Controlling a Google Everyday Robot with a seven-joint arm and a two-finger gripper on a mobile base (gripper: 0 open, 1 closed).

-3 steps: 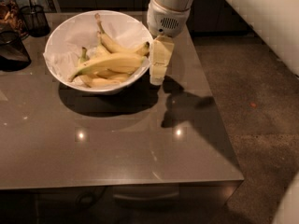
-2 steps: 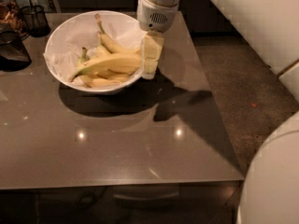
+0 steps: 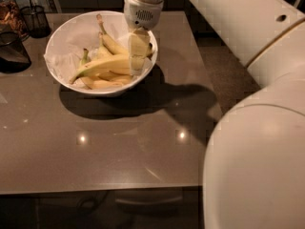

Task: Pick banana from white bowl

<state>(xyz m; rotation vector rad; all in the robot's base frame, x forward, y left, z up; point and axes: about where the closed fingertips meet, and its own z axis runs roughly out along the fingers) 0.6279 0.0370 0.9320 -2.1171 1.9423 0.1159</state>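
Note:
The white bowl (image 3: 53, 42), lined with crumpled white paper, stands at the back left of the grey table (image 3: 95, 147). The banana (image 3: 102, 65), long, curved and yellow, lies across the bowl's middle on top of other bananas. A shorter banana (image 3: 112, 44) lies behind it, and a small green-stemmed one (image 3: 85, 56) is to the left. My gripper (image 3: 137, 66) hangs down from the white wrist (image 3: 142, 11) over the right side of the bowl, at the long banana's right end, which it hides.
Dark glass containers (image 3: 13, 51) and a wire cup (image 3: 35, 21) stand at the table's back left. My large white arm (image 3: 252, 128) fills the right side of the view. The table's right edge (image 3: 209, 94) runs beside the bowl.
My gripper has moved left, from just outside the bowl's right rim to over the bowl's inside, at the long banana's right end. The bananas have not moved.

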